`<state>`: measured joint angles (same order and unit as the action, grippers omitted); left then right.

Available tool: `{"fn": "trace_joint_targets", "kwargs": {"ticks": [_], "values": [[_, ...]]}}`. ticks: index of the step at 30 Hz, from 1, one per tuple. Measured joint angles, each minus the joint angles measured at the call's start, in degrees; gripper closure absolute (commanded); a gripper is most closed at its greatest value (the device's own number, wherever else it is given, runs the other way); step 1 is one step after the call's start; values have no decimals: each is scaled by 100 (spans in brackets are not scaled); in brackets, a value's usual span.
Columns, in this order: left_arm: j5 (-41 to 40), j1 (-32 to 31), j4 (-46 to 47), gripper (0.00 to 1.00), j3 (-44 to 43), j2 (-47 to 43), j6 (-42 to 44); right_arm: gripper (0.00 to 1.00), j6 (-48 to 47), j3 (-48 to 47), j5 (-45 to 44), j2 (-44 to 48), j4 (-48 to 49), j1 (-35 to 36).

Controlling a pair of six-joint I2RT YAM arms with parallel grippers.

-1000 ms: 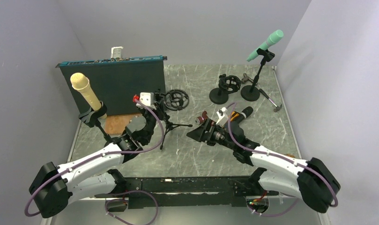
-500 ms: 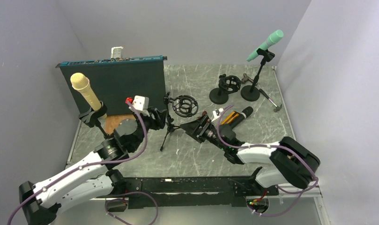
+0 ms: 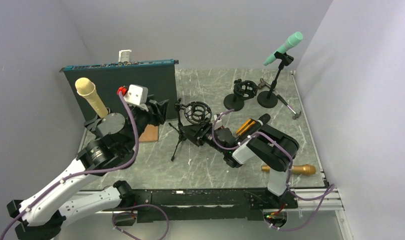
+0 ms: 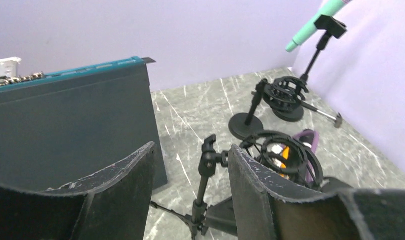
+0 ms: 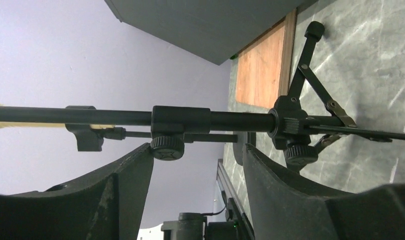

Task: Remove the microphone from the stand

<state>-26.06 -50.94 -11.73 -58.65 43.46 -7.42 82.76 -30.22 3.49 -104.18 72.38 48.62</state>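
A cream microphone sits in a clip on a stand at the left. A teal microphone sits on a stand at the back right. In the middle stands a black tripod stand with a round shock mount whose ring looks empty. My left gripper is open just left of the stand; its pole shows beyond the gap of the left gripper. Low at the stand's right, my right gripper is open. The pole crosses just past the fingertips of the right gripper.
A dark rack unit stands at the back left, with a wooden board at its foot. A black microphone and a gold one lie on the table at the right. A second shock-mount stand is at the back.
My left gripper opened and rose beside the tripod stand. My right arm swung left to the stand's pole with its jaws narrowing, uncovering the gold microphone.
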Motion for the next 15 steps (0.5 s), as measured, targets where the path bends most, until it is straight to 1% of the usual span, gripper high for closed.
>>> {"fn": "trace_joint_targets", "kwargs": {"ticks": [2, 5, 9, 12, 14, 15], "values": [[-190, 0, 118, 42, -173, 260, 138, 37, 48, -44, -7, -214, 280, 22], [-310, 2, 282, 42, -205, 522, 282, 40, 111, -72, -37, -404, 614, 44], [-378, 52, 496, 42, 26, 682, 435, 45, 120, -103, -61, -450, 708, 61], [-404, 140, 555, 42, 308, 529, 501, 54, 55, -138, -74, -450, 713, 68], [-470, 199, 584, 41, 490, 365, 527, 64, -22, -160, -81, -431, 730, 72], [-492, 216, 595, 41, 542, 304, 533, 67, -72, -166, -90, -396, 710, 72]]}}
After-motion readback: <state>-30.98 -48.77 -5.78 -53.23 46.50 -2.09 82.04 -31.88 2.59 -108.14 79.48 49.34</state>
